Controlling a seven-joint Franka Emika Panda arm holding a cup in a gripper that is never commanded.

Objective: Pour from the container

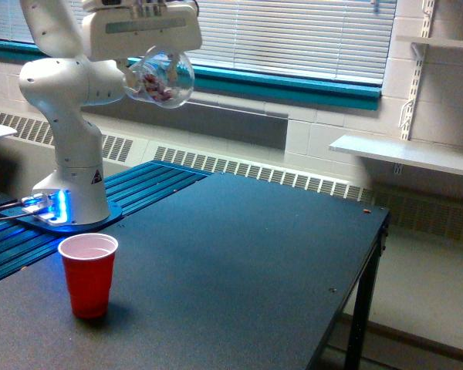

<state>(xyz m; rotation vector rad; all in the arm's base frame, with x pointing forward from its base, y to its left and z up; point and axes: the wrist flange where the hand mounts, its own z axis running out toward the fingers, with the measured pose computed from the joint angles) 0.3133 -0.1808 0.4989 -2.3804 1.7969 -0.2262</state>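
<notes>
Clear container [160,79] w/ candies hangs just under tool [156,58], apparently clamped on it; fingers blurred.

The tabletop [239,262] lies bare toward the exterior view's right, leaving open passage there. Near its left front edge a red cup [88,274] stands upright, with the arm's base [69,193] just behind it blocking that side.

The hand [156,68] grips the container [161,79] high above the red cup [88,274].
</notes>
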